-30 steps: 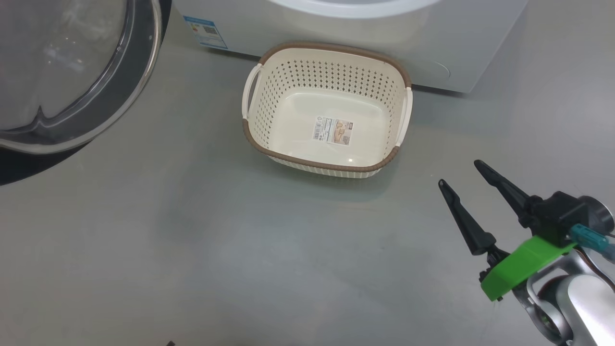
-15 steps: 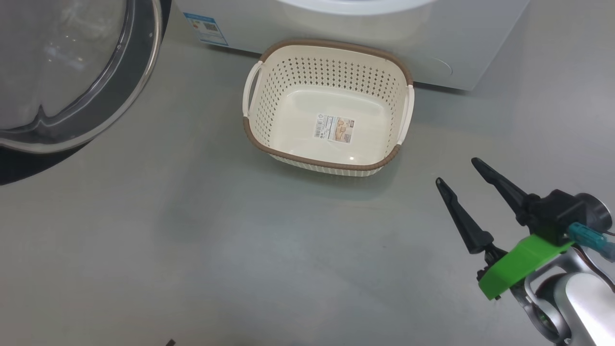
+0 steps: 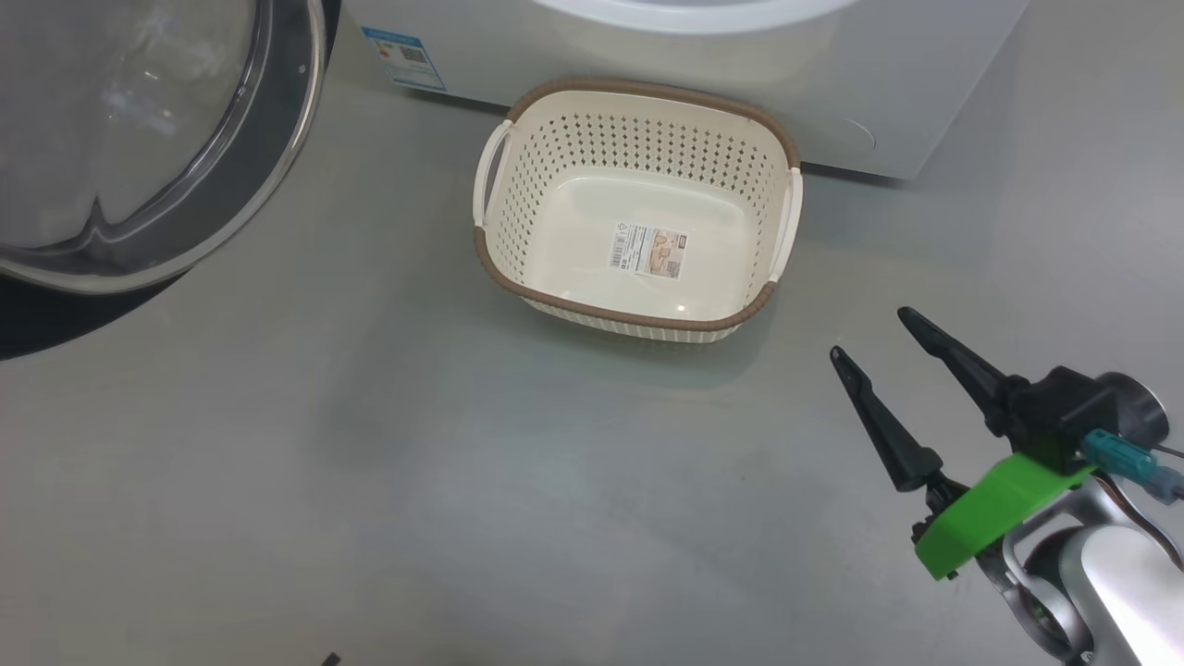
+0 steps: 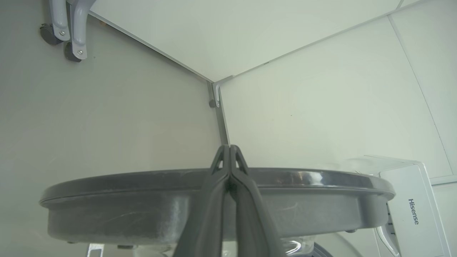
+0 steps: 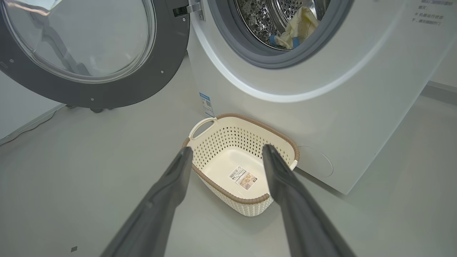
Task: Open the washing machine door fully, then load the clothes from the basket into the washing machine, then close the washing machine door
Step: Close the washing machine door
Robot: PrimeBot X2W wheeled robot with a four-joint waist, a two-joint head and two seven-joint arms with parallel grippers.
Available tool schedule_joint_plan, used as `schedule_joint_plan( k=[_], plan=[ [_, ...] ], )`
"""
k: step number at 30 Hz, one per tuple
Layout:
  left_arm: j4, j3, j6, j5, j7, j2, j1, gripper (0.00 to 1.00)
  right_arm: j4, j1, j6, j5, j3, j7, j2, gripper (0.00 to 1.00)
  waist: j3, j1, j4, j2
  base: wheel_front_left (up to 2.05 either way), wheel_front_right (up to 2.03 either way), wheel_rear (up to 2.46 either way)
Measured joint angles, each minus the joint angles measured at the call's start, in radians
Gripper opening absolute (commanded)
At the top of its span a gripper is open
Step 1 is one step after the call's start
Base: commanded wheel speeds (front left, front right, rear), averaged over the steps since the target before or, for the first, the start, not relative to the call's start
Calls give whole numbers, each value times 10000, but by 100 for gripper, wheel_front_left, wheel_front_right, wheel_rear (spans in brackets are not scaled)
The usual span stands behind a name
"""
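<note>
Right tool (image 3: 868,331) drifted leftward, open.

Smooth grey floor (image 3: 370,462), white walls (image 4: 321,107)

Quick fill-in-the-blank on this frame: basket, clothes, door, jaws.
1. The basket is ____.
2. Inside the washing machine, the clothes lie in the ____.
3. The washing machine door stands ____.
4. The left gripper has its jaws ____.

Missing words: empty; drum; open; shut.
</note>
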Motion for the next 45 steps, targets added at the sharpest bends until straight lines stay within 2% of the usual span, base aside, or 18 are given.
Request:
schedule_joint_plan(
  k=[18, 28, 45],
  plan=[
    [-215, 174, 84, 190, -788, -52, 164, 0, 79, -244, 0, 92, 151, -4, -67, 100, 137, 0, -215, 0, 0, 0, 0],
    [-207, 207, 92, -107, 27, 31, 163, 0, 113, -277, 0, 98, 132, -15, -71, 100, 153, 0, -112, 0, 0, 0, 0],
    [-823, 456, 529, -813, 1386, 15, 542, 0, 180, -338, 0, 184, 251, -19, -71, 100, 142, 1, -1, 0, 0, 0, 0]
  ],
)
